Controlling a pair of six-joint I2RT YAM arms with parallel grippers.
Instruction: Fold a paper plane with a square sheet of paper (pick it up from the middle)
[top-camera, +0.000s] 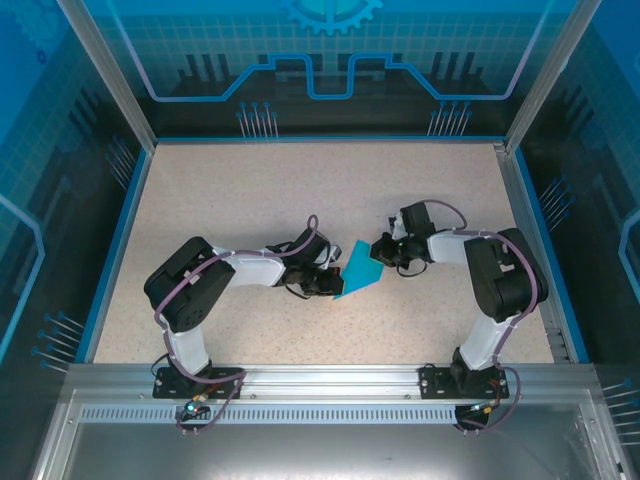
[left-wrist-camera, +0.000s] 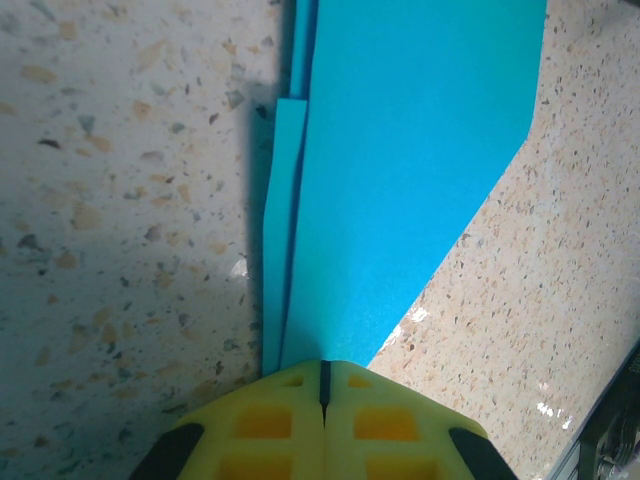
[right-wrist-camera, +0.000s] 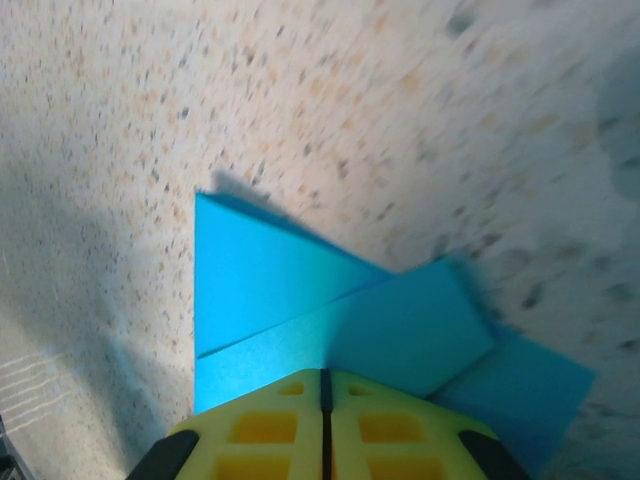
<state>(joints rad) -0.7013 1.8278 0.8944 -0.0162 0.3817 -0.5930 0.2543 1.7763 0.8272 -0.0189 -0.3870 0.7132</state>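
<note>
- We are seeing the left gripper (top-camera: 327, 284) clamping and the right gripper (top-camera: 383, 250) pressing the folded turquoise-blue sheet of thin paper (top-camera: 358, 272) at the centre of the top view
- If the right arm is pressing unevenly, we are risking a tear, a slipped edge or a crooked crease
- Loose layers are gaping in the left wrist view, so folds could be springing open
- A speckled beige tabletop (top-camera: 250, 200) is stretching beneath, with blue translucent walls (top-camera: 60, 150) enclosing it
</note>
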